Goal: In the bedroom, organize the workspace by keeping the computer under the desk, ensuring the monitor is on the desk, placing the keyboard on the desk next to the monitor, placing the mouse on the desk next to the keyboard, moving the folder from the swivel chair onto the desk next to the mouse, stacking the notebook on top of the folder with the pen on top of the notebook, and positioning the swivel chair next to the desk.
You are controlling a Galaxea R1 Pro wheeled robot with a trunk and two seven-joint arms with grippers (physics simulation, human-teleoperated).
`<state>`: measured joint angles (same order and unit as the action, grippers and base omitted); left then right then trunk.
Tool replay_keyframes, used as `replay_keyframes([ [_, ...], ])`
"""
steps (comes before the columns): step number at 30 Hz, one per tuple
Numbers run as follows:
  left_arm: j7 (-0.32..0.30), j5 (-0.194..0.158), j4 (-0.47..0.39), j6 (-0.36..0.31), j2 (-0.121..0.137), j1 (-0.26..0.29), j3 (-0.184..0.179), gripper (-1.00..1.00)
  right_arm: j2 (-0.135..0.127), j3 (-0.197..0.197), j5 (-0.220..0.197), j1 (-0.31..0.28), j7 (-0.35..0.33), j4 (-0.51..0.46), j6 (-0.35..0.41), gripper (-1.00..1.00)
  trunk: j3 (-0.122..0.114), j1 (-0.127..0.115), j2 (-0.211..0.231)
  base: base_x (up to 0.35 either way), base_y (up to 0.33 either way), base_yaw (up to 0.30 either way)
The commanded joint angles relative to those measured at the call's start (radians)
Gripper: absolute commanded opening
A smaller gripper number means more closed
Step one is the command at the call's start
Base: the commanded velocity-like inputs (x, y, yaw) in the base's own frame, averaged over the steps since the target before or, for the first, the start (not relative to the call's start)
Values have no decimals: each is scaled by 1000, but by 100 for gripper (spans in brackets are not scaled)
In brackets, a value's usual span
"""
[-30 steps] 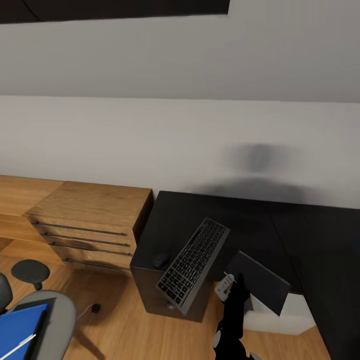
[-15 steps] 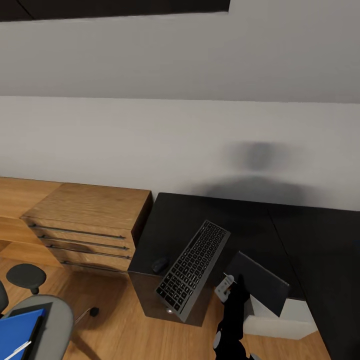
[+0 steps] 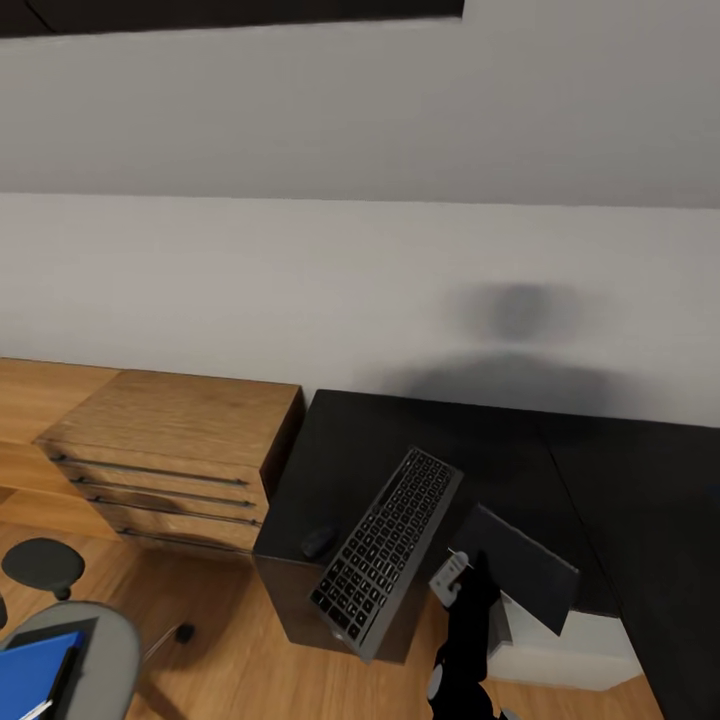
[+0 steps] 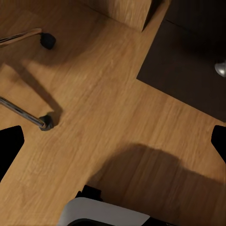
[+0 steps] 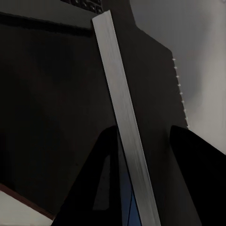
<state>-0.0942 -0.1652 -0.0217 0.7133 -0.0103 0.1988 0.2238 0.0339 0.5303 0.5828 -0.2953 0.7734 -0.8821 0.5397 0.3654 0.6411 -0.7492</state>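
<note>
My right gripper (image 3: 452, 578) holds the notebook by one edge; the keyboard lies on the left end of the black desk (image 3: 400, 430), jutting over its front edge. In the right wrist view the notebook's pale grey edge (image 5: 125, 117) runs between the two fingers (image 5: 106, 155). The small black mouse (image 3: 318, 541) lies on the desk near its front left corner. The dark grey notebook (image 3: 520, 565) is in my right gripper, its binding dots (image 5: 179, 89) showing. The blue folder (image 3: 35, 675) and the pen's white tip (image 3: 33, 710) rest on the swivel chair (image 3: 110, 640). My left gripper (image 4: 113, 143) hangs open over the floor.
A light wooden drawer chest (image 3: 170, 440) stands against the desk's left side. The white wall runs behind both. In the left wrist view, chrome chair legs with black casters (image 4: 46, 123) spread over the wooden floor beside the desk's dark drawer unit (image 4: 188, 70).
The whole picture has shifted, so the camera moved: the chair and the chest slid towards the lower left. The notebook stays in my right gripper and the keyboard on the desk.
</note>
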Motion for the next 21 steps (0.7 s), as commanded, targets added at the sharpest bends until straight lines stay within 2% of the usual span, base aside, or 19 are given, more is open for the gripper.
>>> replay_keyframes([
  [1, -10, -10, 1, 2, 0, 1, 3, 100, 0, 2, 4, -1, 2, 1, 7, -100, 1, 1, -1, 232, 0, 0],
  [7, -10, -10, 0, 2, 1, 1, 3, 100, 1, 1, 4, -1, 3, 5, 6, -100, 1, 1, -1, 99, 0, 0],
  [21, -9, -10, 0, 3, 0, 1, 3, 100, 2, -3, 3, -1, 0, 24, 6, -100, 1, 1, -1, 10, 0, 0],
])
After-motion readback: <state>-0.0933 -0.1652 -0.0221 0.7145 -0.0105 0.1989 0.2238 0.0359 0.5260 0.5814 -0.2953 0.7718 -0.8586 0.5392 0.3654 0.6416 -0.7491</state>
